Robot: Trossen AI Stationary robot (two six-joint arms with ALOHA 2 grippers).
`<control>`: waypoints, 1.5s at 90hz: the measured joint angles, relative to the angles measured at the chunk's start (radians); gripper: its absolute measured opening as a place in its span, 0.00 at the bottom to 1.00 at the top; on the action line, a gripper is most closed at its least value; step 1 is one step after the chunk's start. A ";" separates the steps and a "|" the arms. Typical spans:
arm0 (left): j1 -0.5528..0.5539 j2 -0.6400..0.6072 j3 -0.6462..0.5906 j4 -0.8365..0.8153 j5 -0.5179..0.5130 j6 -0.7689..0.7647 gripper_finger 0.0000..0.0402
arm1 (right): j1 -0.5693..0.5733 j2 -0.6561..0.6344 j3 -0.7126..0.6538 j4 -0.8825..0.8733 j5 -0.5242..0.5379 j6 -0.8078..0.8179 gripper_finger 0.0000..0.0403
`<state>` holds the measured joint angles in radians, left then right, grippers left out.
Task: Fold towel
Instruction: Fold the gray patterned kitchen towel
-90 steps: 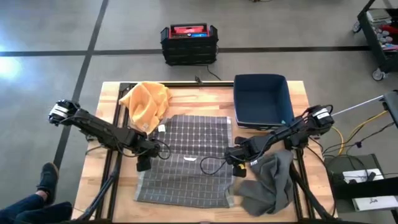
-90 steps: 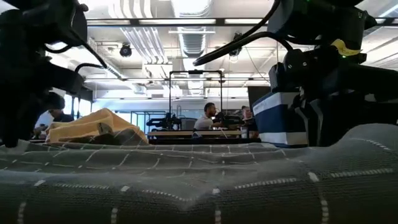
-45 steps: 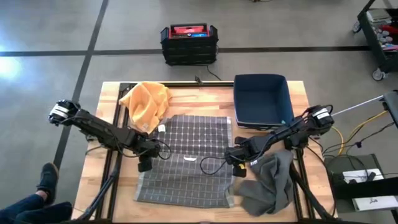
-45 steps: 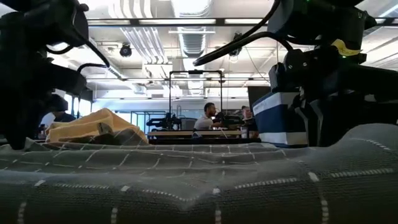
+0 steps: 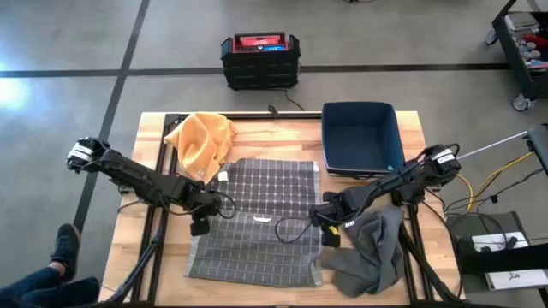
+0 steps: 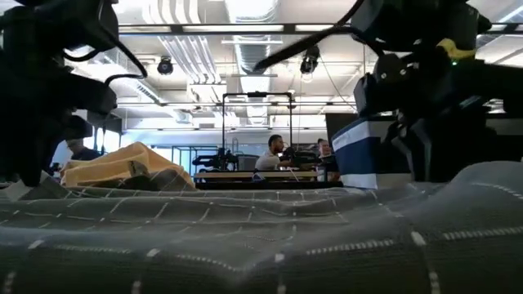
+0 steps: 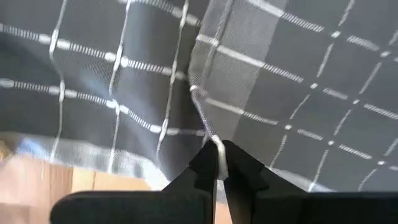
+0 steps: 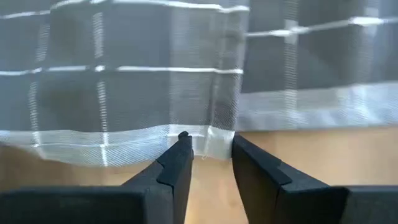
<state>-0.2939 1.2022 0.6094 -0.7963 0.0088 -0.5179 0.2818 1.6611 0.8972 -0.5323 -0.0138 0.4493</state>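
The grey checked towel (image 5: 257, 229) lies partly folded on the middle of the wooden table (image 5: 152, 137), between my 2 arms. It looks thin, light and limp, so I judge it will sag and wrinkle if lifted by 1 point; the hemmed side edges are the places to hold. My left gripper (image 7: 217, 163) is pinched tight on a raised fold at the towel's left edge. My right gripper (image 8: 208, 155) sits at the right hem with its fingers slightly apart, the hem between them, not clamped. An orange cloth (image 5: 201, 141), a navy bin (image 5: 360, 137) and a plain grey cloth (image 5: 372, 252) lie around it.
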 joint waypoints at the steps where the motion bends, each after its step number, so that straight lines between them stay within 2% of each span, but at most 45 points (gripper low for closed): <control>1: 0.000 0.000 0.000 0.000 0.000 0.002 0.00 | 0.000 0.000 -0.001 0.000 0.004 0.002 0.29; 16: 0.000 0.000 0.000 0.009 -0.001 0.023 0.00 | 0.002 0.004 -0.002 0.003 0.015 0.008 0.42; 26: 0.000 0.000 0.000 0.010 -0.001 0.027 0.00 | 0.001 0.022 -0.001 0.001 0.016 0.011 0.44; 36: 0.000 0.000 -0.001 0.011 -0.001 0.029 0.00 | 0.001 0.034 0.001 -0.004 0.029 -0.002 0.35; 50: 0.000 0.000 -0.001 0.011 -0.001 0.030 0.00 | 0.000 0.014 0.000 -0.019 0.033 -0.012 0.08; 54: 0.000 0.000 -0.001 0.011 -0.001 0.030 0.00 | 0.000 0.003 0.003 -0.022 0.015 -0.022 0.03; 89: -0.019 -0.025 0.002 0.012 -0.052 0.001 0.00 | 0.012 -0.107 0.065 -0.151 0.009 -0.045 0.00; 100: -0.068 -0.051 0.033 0.016 -0.055 -0.043 0.00 | 0.036 -0.139 0.092 -0.143 0.015 -0.030 0.00; 115: -0.211 -0.073 0.073 0.010 -0.102 -0.151 0.00 | 0.120 -0.153 0.122 -0.131 0.047 0.019 0.00; 135: -0.400 -0.062 0.083 -0.005 -0.185 -0.352 0.00 | 0.243 -0.153 0.128 -0.112 0.152 0.138 0.00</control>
<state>-0.6942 1.1401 0.6920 -0.8016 -0.1758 -0.8698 0.5252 1.5082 1.0257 -0.6448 0.1381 0.5877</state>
